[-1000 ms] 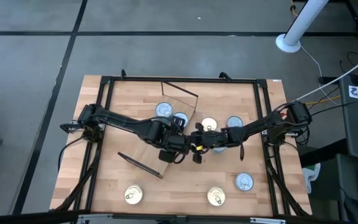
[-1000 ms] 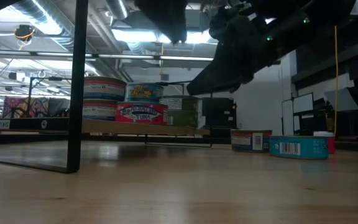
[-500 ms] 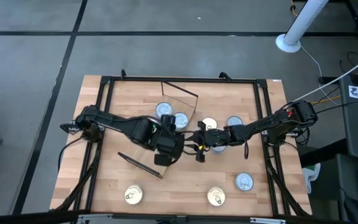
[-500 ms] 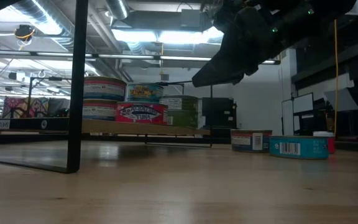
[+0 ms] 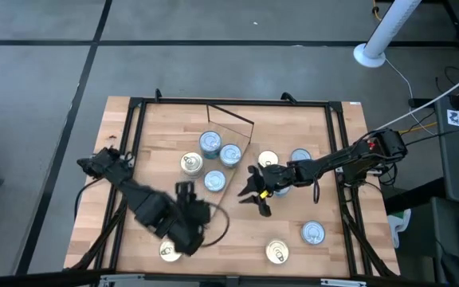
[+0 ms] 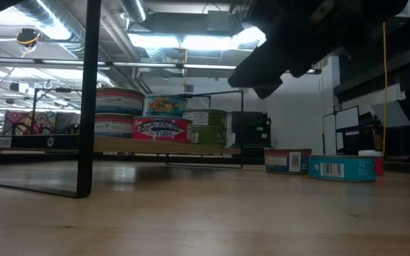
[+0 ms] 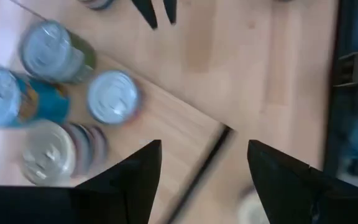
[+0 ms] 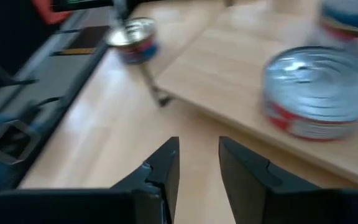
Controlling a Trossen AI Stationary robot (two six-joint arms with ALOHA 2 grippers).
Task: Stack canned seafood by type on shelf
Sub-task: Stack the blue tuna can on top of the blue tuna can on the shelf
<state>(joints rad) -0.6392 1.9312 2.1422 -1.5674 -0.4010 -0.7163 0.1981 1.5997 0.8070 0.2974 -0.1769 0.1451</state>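
Left gripper (image 5: 183,239), fingers spread and empty, hovers nearest gold tin (image 5: 170,250); right gripper (image 5: 255,194) empty too.

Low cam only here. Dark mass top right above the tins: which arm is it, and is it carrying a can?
Observer: By the high view that is the right gripper, just off the right edge of the shelf. Its fingers are open and hold nothing.
Operator: Left arm? Not in my frame.
Observer: The left gripper is above the near-left part of the table, open and empty too.
Operator: Any tins near my camera that I can't see?
Observer: Three stand on the table's near side: a gold-lidded tin on the left, a second gold-lidded tin and a silver-topped tin on the right.
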